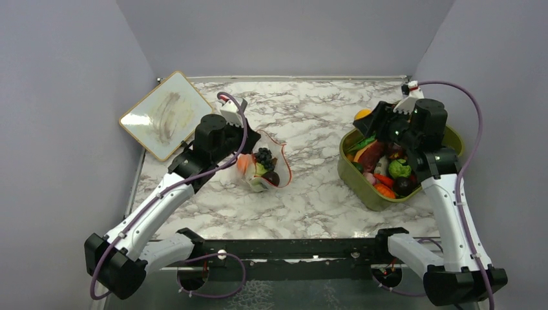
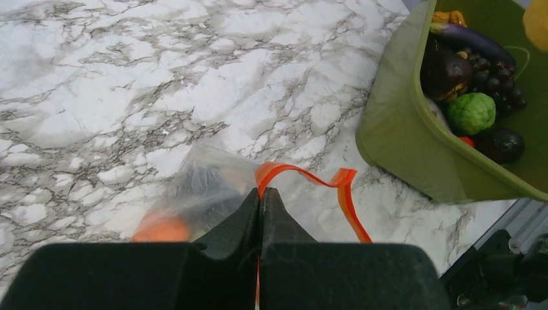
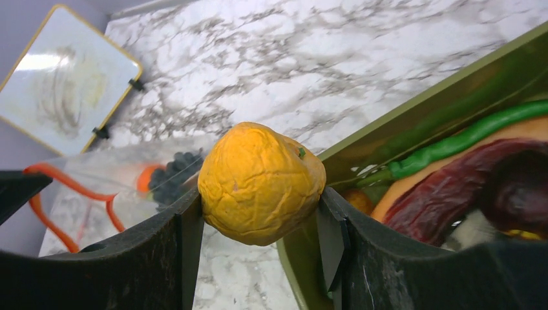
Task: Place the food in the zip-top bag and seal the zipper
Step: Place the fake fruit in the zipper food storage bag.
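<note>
Whiteboard: a small board with a yellow frame (image 1: 167,115) lies at the far left corner of the counter (image 1: 316,123).
Left hand: the left hand (image 2: 262,197) is closed, its two fingertips pressed together on the zipper at the left side of the bag's mouth.
Zip-top bag: the clear, crinkly zip-top bag (image 1: 279,169) lies on the counter left of centre, well apart from the bin.
Zipper: the red-orange zipper (image 2: 346,210) runs out from the fingertips in a loose open loop, not pressed flat.
Food in the bag: dark grapes (image 1: 263,155), an orange piece (image 1: 243,163) and a dark round piece (image 1: 271,177) sit inside, with something light green between them.
Right hand: the right hand (image 3: 258,216) grips a fruit, one finger on each side of it.
Held fruit: the wrinkled yellow-orange fruit (image 3: 260,183) hangs at the far left corner of the bin; whether it touches the rim I cannot tell.
Bin: the olive-green bin (image 1: 359,187) stands near the right edge of the counter.
Food in the bin: a light-green ball (image 1: 399,169), a dark red piece (image 1: 373,155), a dark round piece and an orange-red piece lie heaped inside.
</note>
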`<state>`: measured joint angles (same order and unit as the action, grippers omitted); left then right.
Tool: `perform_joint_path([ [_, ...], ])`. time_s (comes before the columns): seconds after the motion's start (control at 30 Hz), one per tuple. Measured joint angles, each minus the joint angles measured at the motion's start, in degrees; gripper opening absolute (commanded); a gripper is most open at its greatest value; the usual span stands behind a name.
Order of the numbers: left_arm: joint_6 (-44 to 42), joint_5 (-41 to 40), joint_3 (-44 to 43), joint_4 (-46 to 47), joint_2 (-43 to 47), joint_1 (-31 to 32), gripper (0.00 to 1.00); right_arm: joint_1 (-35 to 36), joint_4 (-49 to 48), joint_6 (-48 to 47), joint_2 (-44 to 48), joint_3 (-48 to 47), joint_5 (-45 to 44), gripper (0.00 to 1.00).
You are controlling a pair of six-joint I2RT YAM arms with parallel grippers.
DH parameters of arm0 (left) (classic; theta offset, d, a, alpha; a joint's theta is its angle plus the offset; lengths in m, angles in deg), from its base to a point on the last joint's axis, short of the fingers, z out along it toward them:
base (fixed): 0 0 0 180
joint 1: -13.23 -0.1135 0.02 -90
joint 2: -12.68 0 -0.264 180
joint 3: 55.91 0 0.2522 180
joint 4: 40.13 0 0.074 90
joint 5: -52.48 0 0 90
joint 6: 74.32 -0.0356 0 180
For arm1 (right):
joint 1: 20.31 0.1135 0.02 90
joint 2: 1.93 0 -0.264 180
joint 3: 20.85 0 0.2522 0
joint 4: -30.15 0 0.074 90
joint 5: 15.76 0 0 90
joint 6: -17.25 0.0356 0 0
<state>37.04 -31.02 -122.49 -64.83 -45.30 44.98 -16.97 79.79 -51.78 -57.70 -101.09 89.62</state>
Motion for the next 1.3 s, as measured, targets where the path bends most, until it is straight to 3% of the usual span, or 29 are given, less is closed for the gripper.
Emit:
perform_joint_path([
  [0.17,1.3,-2.9,-4.4,-0.5,-4.6,0.0,0.0,6.5,-1.9,2.8,-0.7,2.6,1.6,0.38],
  [0.43,3.7,-6.8,-7.3,0.6,-6.8,0.0,0.0,24.0,-6.7,7.4,-1.9,5.6,-0.3,0.37],
  [0.73,4.9,-5.7,-2.1,0.3,-5.6,0.0,0.0,40.4,-12.9,9.6,-11.8,5.6,-5.7,0.37],
  [0.93,7.3,-2.1,2.5,-0.1,-1.0,0.0,0.0,44.7,-17.0,10.3,-15.3,5.6,-7.6,0.37],
  [1.3,9.7,2.3,2.8,-0.2,0.5,0.0,0.0,46.7,-20.3,11.5,-23.4,4.5,-10.6,0.4],
])
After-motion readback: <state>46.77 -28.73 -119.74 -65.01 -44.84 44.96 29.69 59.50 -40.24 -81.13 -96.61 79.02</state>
